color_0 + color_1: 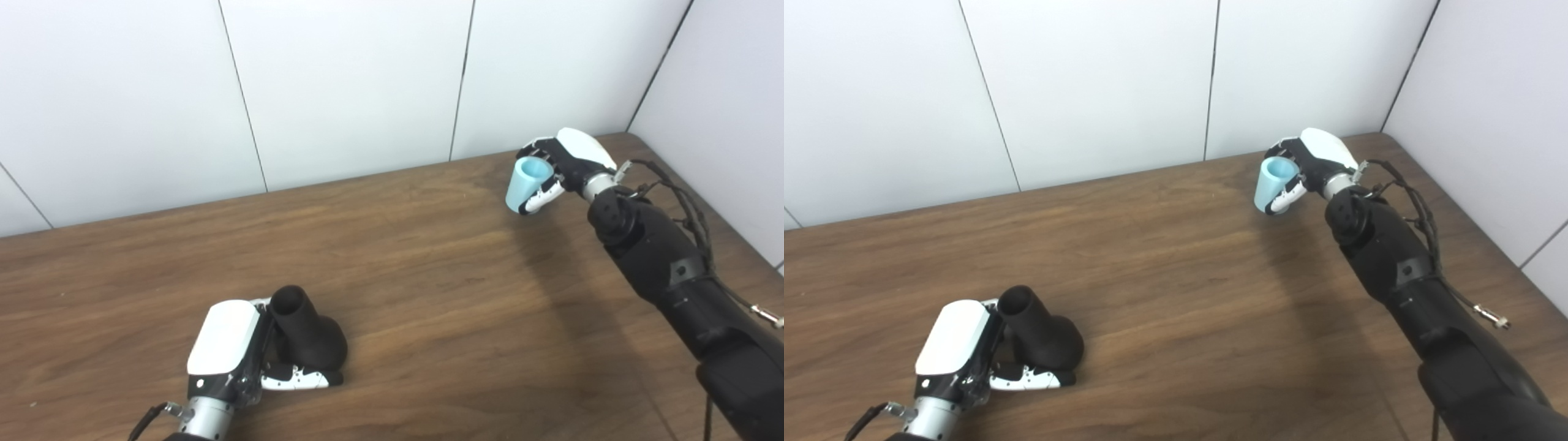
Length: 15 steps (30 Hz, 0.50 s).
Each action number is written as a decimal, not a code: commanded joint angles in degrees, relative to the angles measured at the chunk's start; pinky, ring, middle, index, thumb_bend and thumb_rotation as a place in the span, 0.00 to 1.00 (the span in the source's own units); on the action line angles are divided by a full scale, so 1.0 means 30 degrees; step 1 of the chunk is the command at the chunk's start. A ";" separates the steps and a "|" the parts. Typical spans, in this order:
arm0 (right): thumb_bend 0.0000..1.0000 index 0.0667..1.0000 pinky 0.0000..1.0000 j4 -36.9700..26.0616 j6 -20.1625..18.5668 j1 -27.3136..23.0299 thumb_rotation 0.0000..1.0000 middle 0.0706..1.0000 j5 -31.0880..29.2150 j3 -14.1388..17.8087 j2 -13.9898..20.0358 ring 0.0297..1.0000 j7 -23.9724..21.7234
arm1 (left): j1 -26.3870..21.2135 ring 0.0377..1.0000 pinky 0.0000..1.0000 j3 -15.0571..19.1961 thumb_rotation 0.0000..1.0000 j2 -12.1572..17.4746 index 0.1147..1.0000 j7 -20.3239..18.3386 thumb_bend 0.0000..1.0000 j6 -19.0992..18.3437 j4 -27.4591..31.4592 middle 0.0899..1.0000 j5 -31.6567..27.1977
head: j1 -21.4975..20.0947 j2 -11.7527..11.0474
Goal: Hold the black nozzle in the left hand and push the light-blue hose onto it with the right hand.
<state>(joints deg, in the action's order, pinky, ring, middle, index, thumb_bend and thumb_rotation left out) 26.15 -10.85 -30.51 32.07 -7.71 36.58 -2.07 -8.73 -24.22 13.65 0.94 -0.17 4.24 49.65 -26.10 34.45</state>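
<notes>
Not yet gripped, hose (525, 182) betw. R fingers (541, 197).

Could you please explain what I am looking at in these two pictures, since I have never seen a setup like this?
Both pictures come from two cameras side by side on a humanoid robot's head, looking down at a brown wooden table set against white wall panels. They show the same scene from slightly different spots.

The two black arms entering from the bottom are the robot's own, each ending in a white-and-black hand with fingers and a thumb. The left hand, near the bottom left, grips the black nozzle, which stands on the table with its narrow open end tilted upward. The right hand, far off near the back right corner, has its fingers open around the short light-blue hose, its open end facing up. The two parts are not yet joined.
</notes>
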 commanded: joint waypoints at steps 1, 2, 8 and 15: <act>0.86 0.68 0.59 -0.0912 0.0472 -0.0957 0.04 0.66 0.0265 0.0165 0.0741 0.63 0.0293 | 0.0668 0.52 0.49 -0.0502 0.00 -0.0048 0.43 -0.1155 0.52 -0.0430 -0.0932 0.41 0.0080 | -0.0026 0.0019; 0.86 0.68 0.59 -0.0949 0.0425 -0.0979 0.04 0.65 0.0291 0.0133 0.0748 0.63 0.0251 | 0.0668 0.53 0.49 -0.0509 0.00 -0.0040 0.43 -0.1159 0.52 -0.0425 -0.0936 0.41 0.0081 | -0.0026 0.0019; 0.85 0.64 0.55 -0.0585 0.0845 -0.1152 0.04 0.62 0.0153 0.0115 0.0803 0.59 0.0254 | 0.0658 0.53 0.50 -0.0559 0.00 -0.0037 0.43 -0.1164 0.52 -0.0470 -0.0899 0.42 0.0187 | -0.0035 0.0072; 0.61 0.51 0.49 -0.0442 0.0620 -0.1182 0.00 0.46 0.0412 0.0074 0.0747 0.50 0.0421 | 0.0674 0.53 0.50 -0.0544 0.00 -0.0046 0.43 -0.1176 0.52 -0.0475 -0.0887 0.42 0.0089 | -0.0035 0.0072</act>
<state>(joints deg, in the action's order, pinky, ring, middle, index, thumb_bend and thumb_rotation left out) 25.68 -9.77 -31.00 32.60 -8.12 36.63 -2.13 -8.83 -24.45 13.63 0.94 -0.42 4.23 50.02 -26.19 34.63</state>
